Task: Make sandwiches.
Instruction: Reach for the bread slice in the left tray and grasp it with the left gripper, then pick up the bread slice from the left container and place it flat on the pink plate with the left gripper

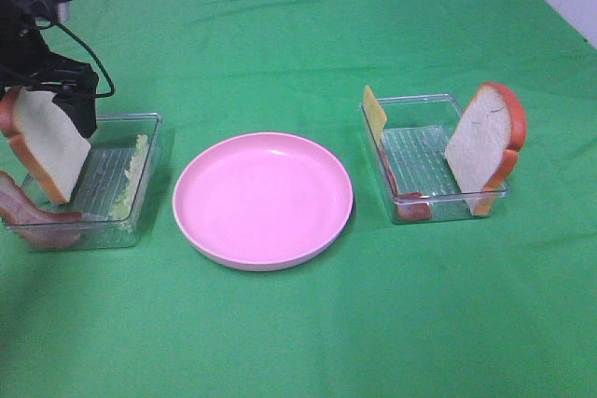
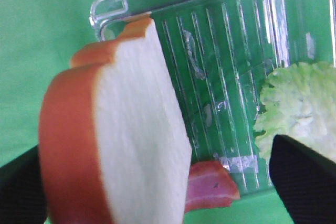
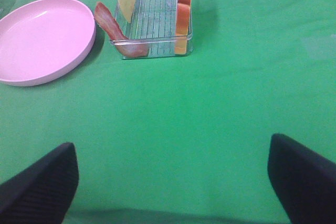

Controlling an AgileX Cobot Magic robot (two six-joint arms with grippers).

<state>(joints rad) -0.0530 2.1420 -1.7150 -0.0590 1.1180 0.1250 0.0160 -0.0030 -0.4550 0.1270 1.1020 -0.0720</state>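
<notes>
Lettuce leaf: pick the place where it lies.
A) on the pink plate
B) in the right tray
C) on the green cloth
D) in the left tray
D: the lettuce leaf lies inside the left tray, along its side nearest the pink plate.

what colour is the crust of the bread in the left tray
Orange-brown; the bread slice shows best in the left wrist view.

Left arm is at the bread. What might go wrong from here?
The left fingers stand open around the tilted white toy bread slice with orange-brown crust. One is near the pale green lettuce leaf, so closing may pinch it too. Lifting the slice may drag the reddish-brown bacon strip beside it off the clear plastic tray.
</notes>
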